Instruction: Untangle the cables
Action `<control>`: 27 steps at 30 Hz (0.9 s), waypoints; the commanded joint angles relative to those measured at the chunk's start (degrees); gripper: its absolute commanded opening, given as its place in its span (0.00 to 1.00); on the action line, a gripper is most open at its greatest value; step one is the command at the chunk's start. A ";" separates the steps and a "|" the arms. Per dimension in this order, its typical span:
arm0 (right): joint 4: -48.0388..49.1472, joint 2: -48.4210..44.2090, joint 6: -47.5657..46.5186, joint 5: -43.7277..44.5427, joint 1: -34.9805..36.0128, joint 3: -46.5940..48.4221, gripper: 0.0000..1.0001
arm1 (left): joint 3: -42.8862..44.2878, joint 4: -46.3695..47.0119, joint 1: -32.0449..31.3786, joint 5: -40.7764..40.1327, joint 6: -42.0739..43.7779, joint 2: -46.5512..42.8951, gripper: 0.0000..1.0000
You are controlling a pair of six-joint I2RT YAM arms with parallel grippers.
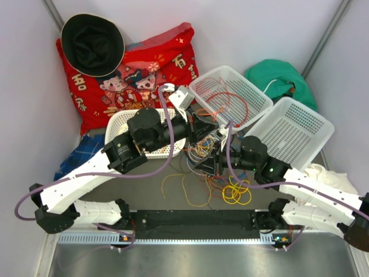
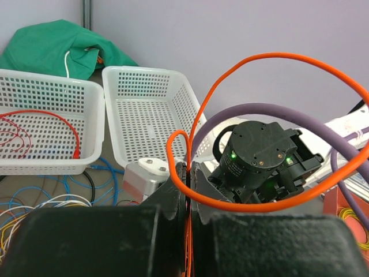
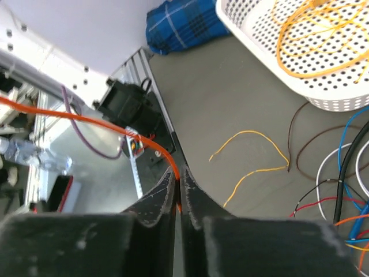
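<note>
Above the left end effector (image 2: 188, 171), its gripped orange cable (image 2: 282, 55) loops upright.

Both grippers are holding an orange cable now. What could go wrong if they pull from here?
1. The orange cable in the left gripper loops in front of the right arm's wrist and its purple cable; pulling may snag it there.
2. The right gripper pinches thin orange cable right at its tips, so it might slip out.
</note>
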 commanded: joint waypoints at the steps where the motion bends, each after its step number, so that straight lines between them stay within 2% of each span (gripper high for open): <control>1: 1.50 -2.40 -0.95 5.18 0.75 1.18 0.00 | -0.03 1.78 -0.04 -1.94 0.55 -2.51 0.00; 5: -13.69 -7.41 -5.08 17.63 0.75 10.48 0.00 | -4.84 2.13 -0.04 -7.64 -0.07 -6.11 0.01; 7: -23.50 -7.68 -8.15 21.79 0.75 19.05 0.00 | -7.75 3.62 -0.04 -11.23 -1.12 -8.91 0.10; 8: -26.18 -7.33 -9.30 24.59 0.75 22.16 0.00 | -11.25 4.41 -0.04 -12.39 -1.65 -9.89 0.35; 10: -33.81 -5.49 -12.19 29.52 0.66 31.53 0.00 | -14.78 6.34 -0.04 -15.46 -3.66 -12.78 0.68; 11: -36.46 -4.53 -13.26 32.41 0.75 34.90 0.00 | -17.84 6.70 -0.04 -16.17 -4.46 -13.49 0.94; 12: -38.58 -1.91 -15.09 33.66 0.66 38.07 0.00 | -19.18 6.79 -0.04 -16.70 -5.86 -14.28 0.99; 13: -40.25 -0.40 -15.72 34.80 0.75 43.75 0.00 | -20.41 7.14 -0.04 -16.79 -6.57 -15.34 0.99; 17: -47.64 5.84 -18.19 41.56 0.66 53.73 0.00 | -25.33 5.91 -0.04 -18.54 -9.82 -16.49 0.99; 23: -47.83 12.52 -18.54 45.97 -3.90 64.27 0.00 | -30.43 4.24 -0.04 -19.61 -11.23 -17.72 0.99; 27: -47.48 16.74 -17.57 46.24 -8.83 74.36 0.00 | -31.85 -2.17 0.05 -23.82 -16.67 -15.88 0.99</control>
